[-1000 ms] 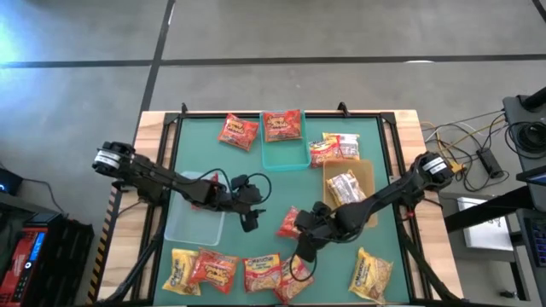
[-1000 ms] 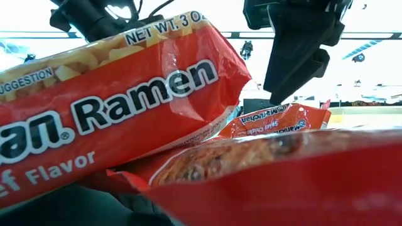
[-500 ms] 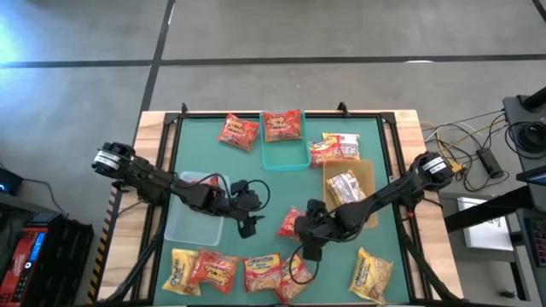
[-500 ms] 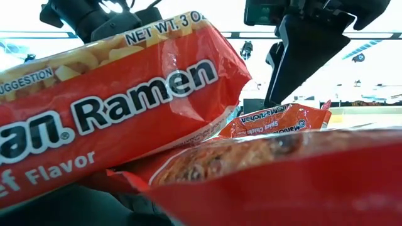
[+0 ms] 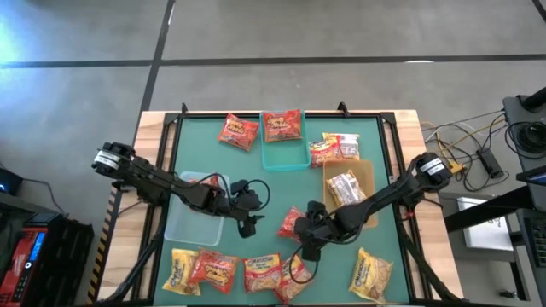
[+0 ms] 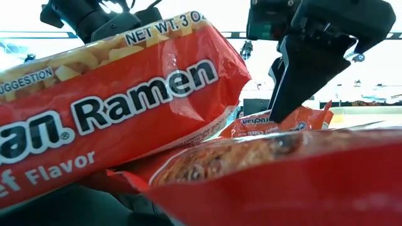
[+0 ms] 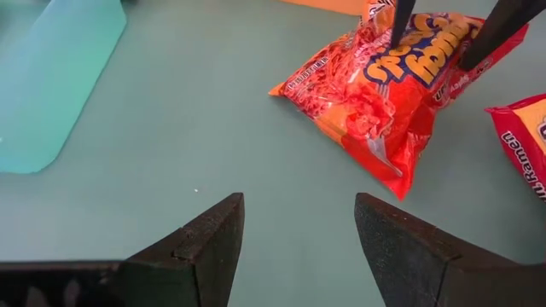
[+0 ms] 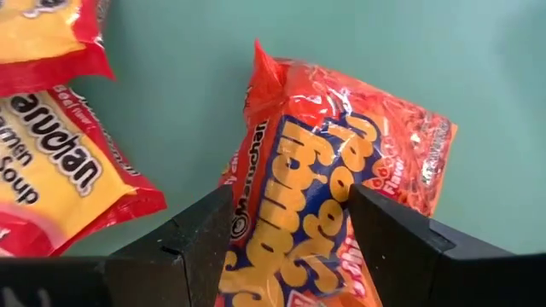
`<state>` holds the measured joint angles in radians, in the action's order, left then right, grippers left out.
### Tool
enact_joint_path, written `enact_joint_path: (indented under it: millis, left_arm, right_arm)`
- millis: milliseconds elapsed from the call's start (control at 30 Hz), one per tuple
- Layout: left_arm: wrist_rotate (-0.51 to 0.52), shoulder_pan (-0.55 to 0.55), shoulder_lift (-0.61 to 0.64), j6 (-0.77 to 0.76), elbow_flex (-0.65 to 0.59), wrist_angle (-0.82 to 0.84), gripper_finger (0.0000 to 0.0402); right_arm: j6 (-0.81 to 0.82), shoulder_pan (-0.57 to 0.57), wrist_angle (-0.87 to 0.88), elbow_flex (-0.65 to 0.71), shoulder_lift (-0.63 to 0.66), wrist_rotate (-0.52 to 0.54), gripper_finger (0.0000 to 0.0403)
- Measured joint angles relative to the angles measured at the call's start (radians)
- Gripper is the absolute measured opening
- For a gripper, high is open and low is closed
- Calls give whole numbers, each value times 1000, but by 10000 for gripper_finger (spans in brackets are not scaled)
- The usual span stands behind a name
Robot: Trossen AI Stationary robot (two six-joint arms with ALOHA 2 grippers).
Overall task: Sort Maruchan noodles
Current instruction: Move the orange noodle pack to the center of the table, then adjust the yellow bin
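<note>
Along the near edge of the bench (image 5: 192,175) lies a row of Maruchan noodles: a yellow packet (image 5: 180,267) toward the near left corner, red packets (image 5: 213,269) beside it, more (image 5: 263,273) at the middle, and another yellow packet (image 5: 372,275) toward the near right corner. Just beyond the middle of that row, the right gripper (image 8: 288,223) stands over an orange-red packet (image 7: 375,94), its fingers (image 8: 198,232) spread to either side of the packet and not yet closed on it. The left gripper (image 7: 297,247) hovers just left of that packet, fingers spread and empty, pointing toward it. A clear bin (image 5: 193,223) sits under the left arm. Further back on the right, a tan bin (image 5: 368,175) holds a white-silver packet (image 5: 345,188). Near the far edge, a teal bin (image 5: 285,155) carries a red packet (image 5: 282,125), with another red packet (image 5: 238,131) left of it and a yellow-red one (image 5: 333,148) to its right.
</note>
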<state>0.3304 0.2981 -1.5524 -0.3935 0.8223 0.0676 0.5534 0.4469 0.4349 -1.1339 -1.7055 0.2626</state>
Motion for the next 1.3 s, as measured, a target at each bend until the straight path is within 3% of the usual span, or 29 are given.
enact_joint_path:
  millis: [267,533,667,800,1033,1300]
  left_arm:
    - [0,0,0,9,0,-1,207]
    - [1,-1,0,15,0,-12,207]
    - [2,-1,0,18,0,-15,207]
    - [3,-1,0,24,0,-14,207]
    - [3,-1,0,45,0,-8,207]
    - [4,-1,0,45,0,-12,207]
  right_arm:
    - [64,-4,-22,0,-42,29,224]
    - [436,-56,-30,2,-45,168,224]
    - [421,-84,-32,1,-45,251,224]
    - [331,-109,-11,-21,-28,251,224]
    - [273,-109,200,-107,40,239,224]
    - [551,-125,502,-100,48,283,224]
